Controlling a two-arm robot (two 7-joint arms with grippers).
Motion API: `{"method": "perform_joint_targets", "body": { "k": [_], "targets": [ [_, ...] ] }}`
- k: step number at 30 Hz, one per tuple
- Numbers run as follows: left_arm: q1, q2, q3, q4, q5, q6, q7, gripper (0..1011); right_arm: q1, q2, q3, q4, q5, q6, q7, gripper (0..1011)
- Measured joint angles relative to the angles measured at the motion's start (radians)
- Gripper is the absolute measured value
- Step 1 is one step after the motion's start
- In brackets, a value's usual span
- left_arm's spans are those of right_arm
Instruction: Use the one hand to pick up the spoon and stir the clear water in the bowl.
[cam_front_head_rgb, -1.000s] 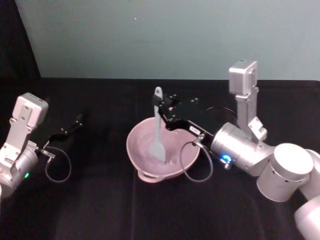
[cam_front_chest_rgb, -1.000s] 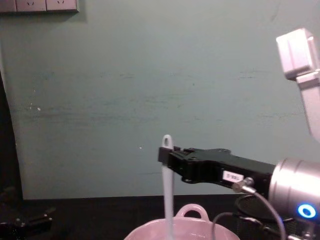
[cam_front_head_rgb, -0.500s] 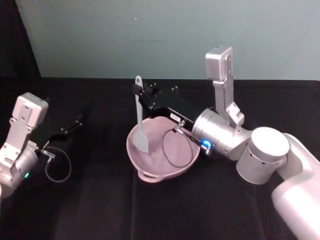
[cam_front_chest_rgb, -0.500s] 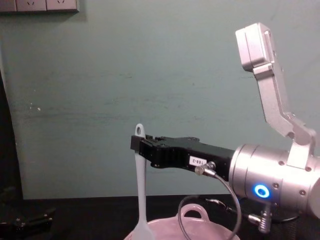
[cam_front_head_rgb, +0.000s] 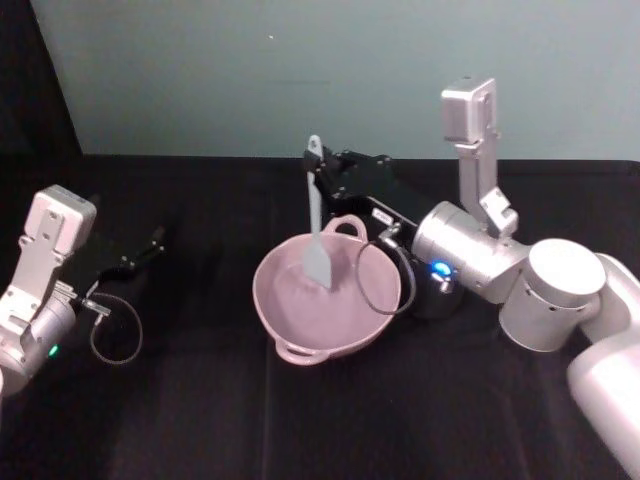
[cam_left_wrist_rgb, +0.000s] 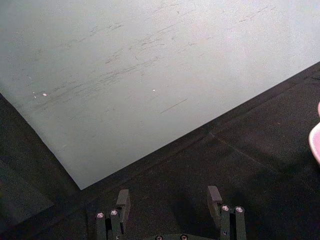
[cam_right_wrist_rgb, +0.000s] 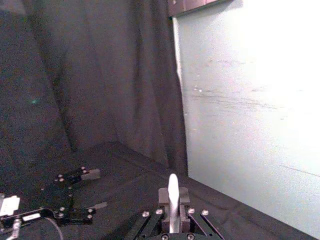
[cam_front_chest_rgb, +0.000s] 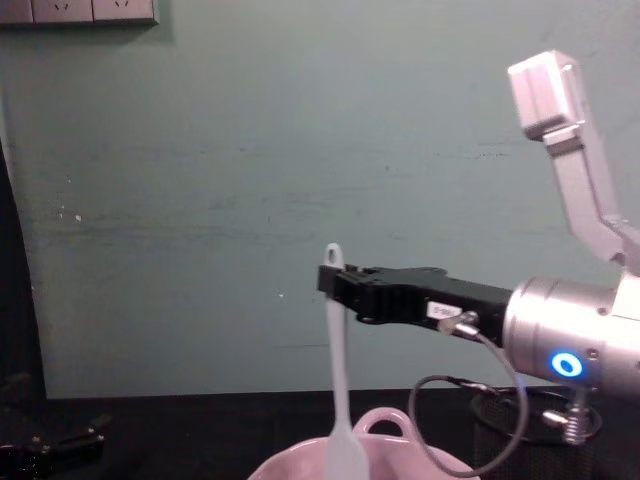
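Right end effector (cam_front_head_rgb: 318, 172) is clenched on the spoon (cam_front_head_rgb: 314, 225), gripping high on the handle. The hole end pokes just above the jaws, seen in the chest view (cam_front_chest_rgb: 335, 285) and the right wrist view (cam_right_wrist_rgb: 172, 202). The spoon hangs roughly upright, with its paddle blade down inside the pink bowl (cam_front_head_rgb: 275, 315), toward the far side and just beside the loop handle on the far rim. In the chest view the spoon (cam_front_chest_rgb: 337, 385) drops below the bowl rim (cam_front_chest_rgb: 290, 462). Clear water can't be made out, and I can't tell whether the blade touches the liquid or the bowl floor. The bowl sits mid-bench on the black cloth bench (cam_front_head_rgb: 200, 420), with a second loop handle on the near rim. A black wire-mesh cup (cam_front_chest_rgb: 497, 425) stands behind the right arm, right of the bowl. The right forearm reaches in over the bowl's right rim, its blue ring light is lit, and a grey cable loops over the rim. Left end effector (cam_front_head_rgb: 150, 245) is parked low over the bench, well left of the bowl, fingers (cam_left_wrist_rgb: 214, 194) released with nothing between them.
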Motion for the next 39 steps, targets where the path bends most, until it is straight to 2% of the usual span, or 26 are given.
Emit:
{"method": "perform_joint_targets", "body": {
  "k": [6, 13, 19, 24, 30, 39],
  "targets": [
    [0.000, 0.000, 0.000, 0.000, 0.000, 0.000, 0.000, 1011, -0.028, 0.028, 0.023, -0.036, 0.004, 0.006, -0.011, 112],
    [0.000, 0.000, 0.000, 0.000, 0.000, 0.000, 0.000, 1011, -0.087, 0.062, 0.044, -0.116, 0.013, 0.007, -0.022, 112],
    [0.000, 0.000, 0.000, 0.000, 0.000, 0.000, 0.000, 1011, -0.131, 0.076, 0.045, -0.166, 0.017, 0.008, -0.023, 112],
    [0.000, 0.000, 0.000, 0.000, 0.000, 0.000, 0.000, 1011, -0.150, 0.077, 0.030, -0.187, 0.018, 0.012, -0.022, 112],
    [0.000, 0.000, 0.000, 0.000, 0.000, 0.000, 0.000, 1011, -0.137, 0.062, 0.004, -0.176, 0.015, 0.015, -0.007, 112],
    [0.000, 0.000, 0.000, 0.000, 0.000, 0.000, 0.000, 1011, -0.062, 0.007, -0.035, -0.096, 0.002, 0.012, 0.009, 112]
  ]
}}
